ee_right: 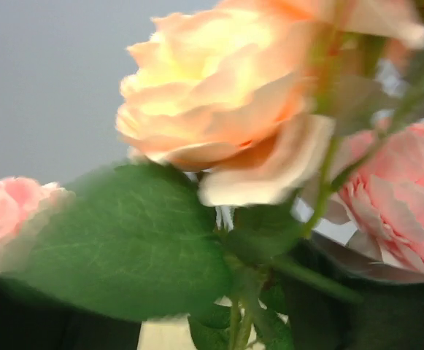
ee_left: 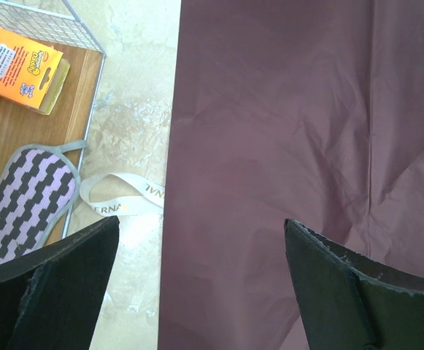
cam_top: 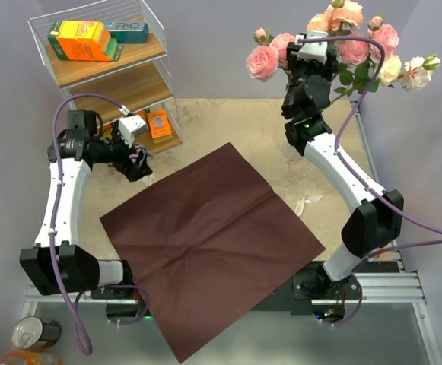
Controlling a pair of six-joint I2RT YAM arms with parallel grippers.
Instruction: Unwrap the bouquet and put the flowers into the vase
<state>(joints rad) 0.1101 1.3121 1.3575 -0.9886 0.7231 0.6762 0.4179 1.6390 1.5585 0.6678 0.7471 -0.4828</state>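
Left wrist view: the left gripper (ee_left: 204, 292) is holding its two black fingers (ee_left: 58, 292) spread as wide as they go, gripping nothing. It is hanging over the left edge of the dark maroon paper (ee_left: 299, 146), which is lying flat and creased on the table (ee_left: 135, 109). A cream ribbon (ee_left: 120, 200) is lying loose just beside that edge, one end reaching it.

Right wrist view, blurred: the right gripper (ee_right: 212, 324) is holding its dark fingers (ee_right: 36, 324) apart, with green stems passing between them and a pale gap showing on one side. Whether a stem is touching the other finger cannot be told.

Top view: the flowers (cam_top: 354, 52), pink, peach and cream roses, are spreading around the right gripper at the table's far right corner, their lower stems hidden by the arm. The paper is lying open across the table's middle. A wire shelf (cam_top: 106, 76) is standing at the far left.
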